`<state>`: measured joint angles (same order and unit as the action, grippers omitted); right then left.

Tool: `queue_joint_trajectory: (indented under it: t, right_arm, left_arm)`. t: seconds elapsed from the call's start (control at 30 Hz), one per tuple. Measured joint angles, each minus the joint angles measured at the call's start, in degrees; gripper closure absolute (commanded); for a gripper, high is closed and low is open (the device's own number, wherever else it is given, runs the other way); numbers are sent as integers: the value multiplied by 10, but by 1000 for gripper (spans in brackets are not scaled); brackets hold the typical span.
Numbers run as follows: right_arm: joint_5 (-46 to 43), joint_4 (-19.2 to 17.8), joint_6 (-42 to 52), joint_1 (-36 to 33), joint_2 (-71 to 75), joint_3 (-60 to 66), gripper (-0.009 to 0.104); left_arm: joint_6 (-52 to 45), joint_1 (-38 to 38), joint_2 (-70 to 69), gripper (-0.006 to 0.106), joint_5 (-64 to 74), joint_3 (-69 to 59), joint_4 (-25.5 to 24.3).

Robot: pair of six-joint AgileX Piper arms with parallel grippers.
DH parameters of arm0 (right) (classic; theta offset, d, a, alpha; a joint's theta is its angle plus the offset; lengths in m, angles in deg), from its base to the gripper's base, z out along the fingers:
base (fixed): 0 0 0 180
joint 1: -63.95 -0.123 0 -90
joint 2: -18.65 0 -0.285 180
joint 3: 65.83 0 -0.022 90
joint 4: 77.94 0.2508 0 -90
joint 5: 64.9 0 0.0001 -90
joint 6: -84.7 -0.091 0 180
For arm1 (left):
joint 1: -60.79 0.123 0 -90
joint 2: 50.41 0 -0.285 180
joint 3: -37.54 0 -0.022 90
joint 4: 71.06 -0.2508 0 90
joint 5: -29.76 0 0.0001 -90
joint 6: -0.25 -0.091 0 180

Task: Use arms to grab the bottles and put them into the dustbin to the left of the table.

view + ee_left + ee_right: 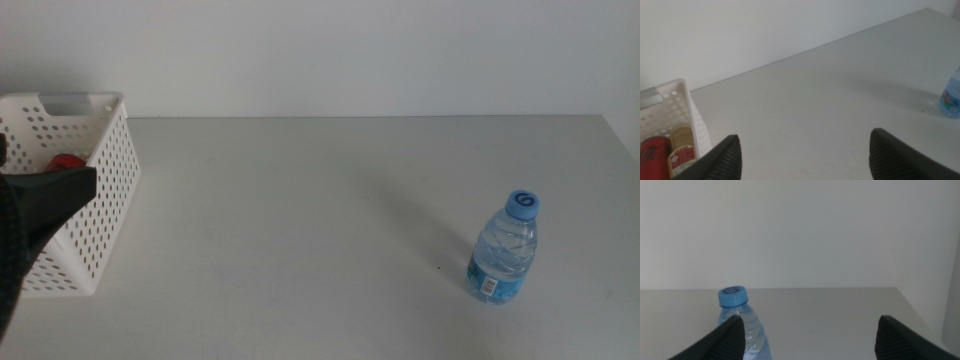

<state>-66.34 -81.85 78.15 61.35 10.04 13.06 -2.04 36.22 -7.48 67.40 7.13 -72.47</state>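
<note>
A small clear water bottle with a blue cap and blue label stands upright at the table's right side. The right wrist view shows that bottle beside one jaw, with my right gripper open; this arm is out of the middle view. My left gripper is open and empty over the table's left side, next to the white perforated dustbin. Only one dark jaw of it shows in the middle view. Inside the dustbin lie a red can and a yellow-drink bottle.
The light-grey table stretches between the dustbin and the water bottle, backed by a plain white wall. The table's right edge runs close to the bottle.
</note>
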Motion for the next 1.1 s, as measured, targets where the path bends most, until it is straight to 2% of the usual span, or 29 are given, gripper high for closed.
queue_joint_trajectory:
  t: [0.2, 0.4, 0.63, 0.9, 1.1]
  right_arm:
    - [-3, -7, -69, 0, -82, 0, 28]
    - [-31, -43, -73, 0, -165, 0, 28]
    - [-109, -85, -76, 0, -244, 0, 28]
    - [-177, -135, -129, 0, -328, 0, 28]
    - [-250, -158, -141, 0, -407, 0, 28]
  left_arm:
    - [0, 0, 0, 17, 0, 0, 0]
    - [0, 0, 0, 17, 0, 0, 0]
    - [0, 0, 0, 17, 0, 0, 0]
    - [0, 0, 0, 17, 0, 0, 0]
    - [0, 0, 0, 17, 0, 0, 0]
